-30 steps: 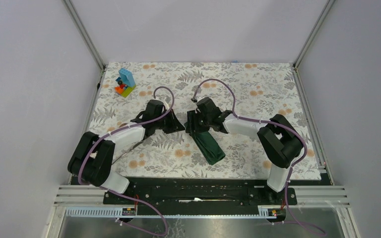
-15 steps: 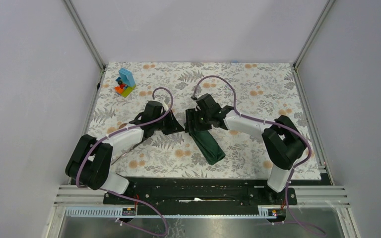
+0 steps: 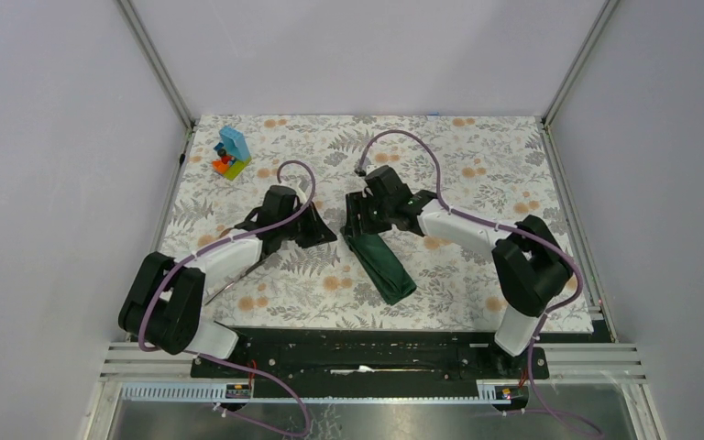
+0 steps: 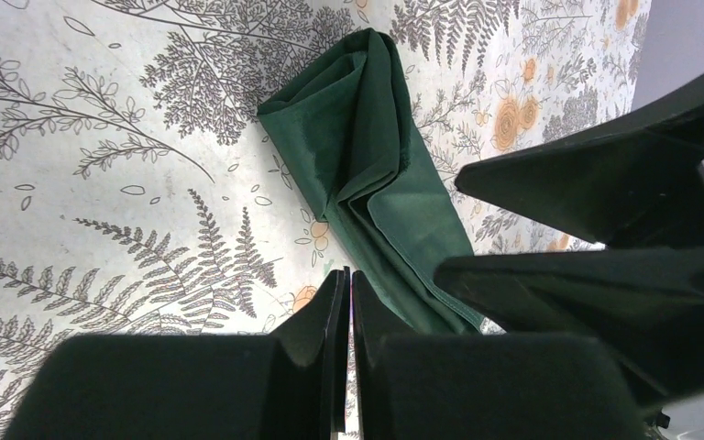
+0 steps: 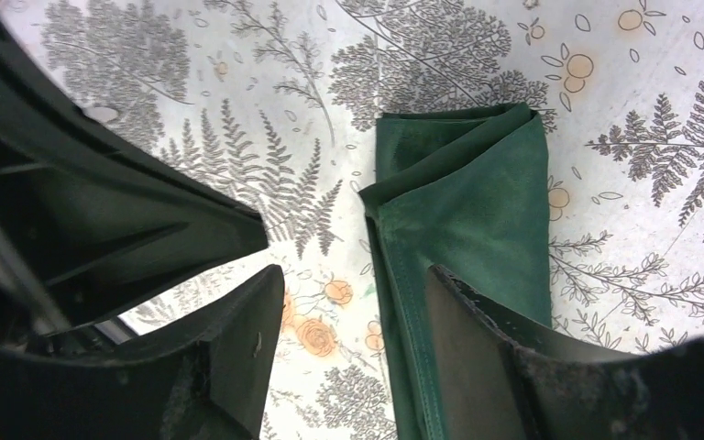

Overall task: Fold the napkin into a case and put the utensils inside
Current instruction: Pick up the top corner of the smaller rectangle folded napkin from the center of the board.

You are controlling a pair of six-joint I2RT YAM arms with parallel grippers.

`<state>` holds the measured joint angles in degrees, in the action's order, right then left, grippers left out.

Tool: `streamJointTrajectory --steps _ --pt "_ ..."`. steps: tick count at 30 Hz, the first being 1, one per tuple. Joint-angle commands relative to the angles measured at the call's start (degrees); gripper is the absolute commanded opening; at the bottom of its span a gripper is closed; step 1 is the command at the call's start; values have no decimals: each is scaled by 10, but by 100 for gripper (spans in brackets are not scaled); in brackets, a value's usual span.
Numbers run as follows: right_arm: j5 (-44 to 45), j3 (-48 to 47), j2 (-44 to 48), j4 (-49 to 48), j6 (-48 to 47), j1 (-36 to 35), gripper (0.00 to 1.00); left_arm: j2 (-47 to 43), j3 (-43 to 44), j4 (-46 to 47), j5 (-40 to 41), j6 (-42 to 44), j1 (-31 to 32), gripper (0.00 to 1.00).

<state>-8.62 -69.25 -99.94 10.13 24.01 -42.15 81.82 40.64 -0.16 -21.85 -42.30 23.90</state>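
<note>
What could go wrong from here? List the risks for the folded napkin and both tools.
1. The right tool stands open astride one long edge of the folded napkin. Closing there may pinch only some layers and pull the fold apart.
2. The left tool, shut, sits close beside the right one, so the two could collide.
3. The napkin's end shows loose, uneven layers, so a nudge may unfold it.

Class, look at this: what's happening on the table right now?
Two robot arms are working on a dark green napkin, already folded into a narrow oblong on the floral table covering. The right gripper hangs open over its far end, one finger above the cloth. The left gripper is shut, empty, just beside that end.
</note>
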Motion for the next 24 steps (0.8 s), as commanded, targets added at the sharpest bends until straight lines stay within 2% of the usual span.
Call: streamJointTrajectory --steps 1,8,10,16,18,24 --pt "32 -21 -30 -17 -29 3 62 -21 -7 11 8 9 -10 8" --pt "33 -19 -51 -40 -23 -3 61 -19 -16 18 1 8 -13 8" --pt "34 -19 -57 -42 -26 -7 57 -15 -19 27 -6 4 -13 8" --pt "75 -12 -65 -56 -56 -24 55 -9 -22 35 -11 0 -13 8" --pt "83 -21 -73 -58 -66 -32 48 -6 -21 36 -11 1 -14 8" --pt "130 -31 -83 -59 -66 -49 42 -6 -26 38 -12 1 -14 8"
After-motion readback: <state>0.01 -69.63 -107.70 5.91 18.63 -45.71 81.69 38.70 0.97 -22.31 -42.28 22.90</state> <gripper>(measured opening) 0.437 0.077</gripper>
